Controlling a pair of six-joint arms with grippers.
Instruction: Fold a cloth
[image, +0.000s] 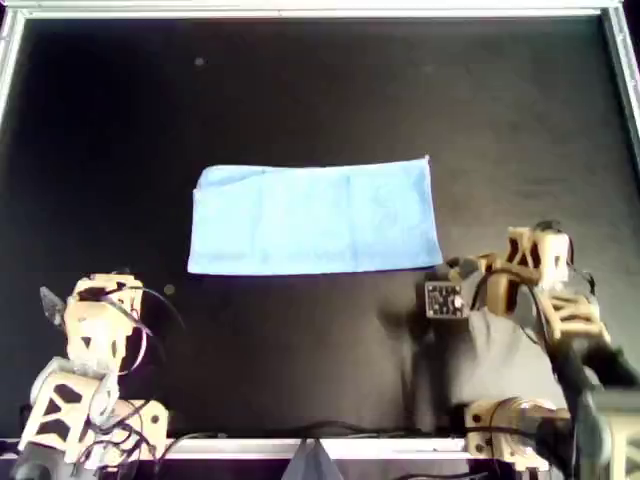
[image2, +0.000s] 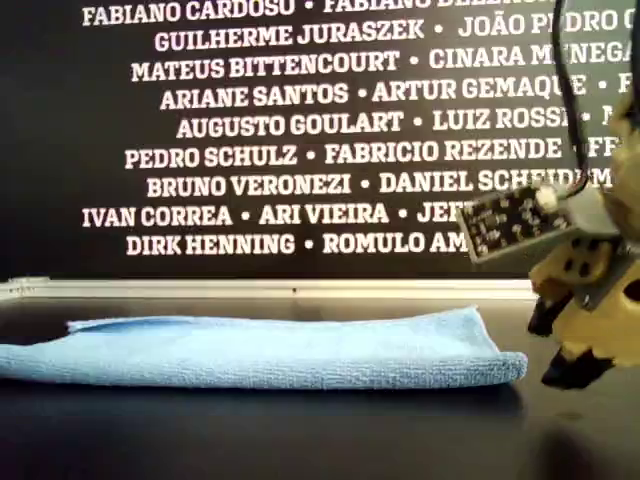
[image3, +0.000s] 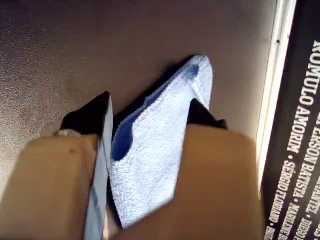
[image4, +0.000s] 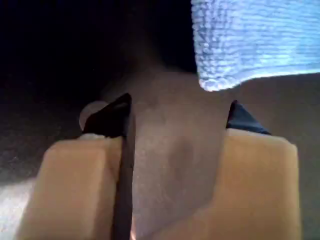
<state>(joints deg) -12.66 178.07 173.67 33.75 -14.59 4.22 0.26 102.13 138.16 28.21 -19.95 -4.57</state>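
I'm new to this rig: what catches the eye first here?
The light blue folded fabric cloth lies as a long strip mid-table on the black surface. The tan right gripper, jaws open, sits just off its end at the exterior view's right. White names fill the black wall behind.

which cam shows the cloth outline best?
Overhead view: the whole cloth shows as a flat rectangle, nothing covering it. Exterior view gives only an edge-on look, cropped at that view's left; each wrist view catches just one end.
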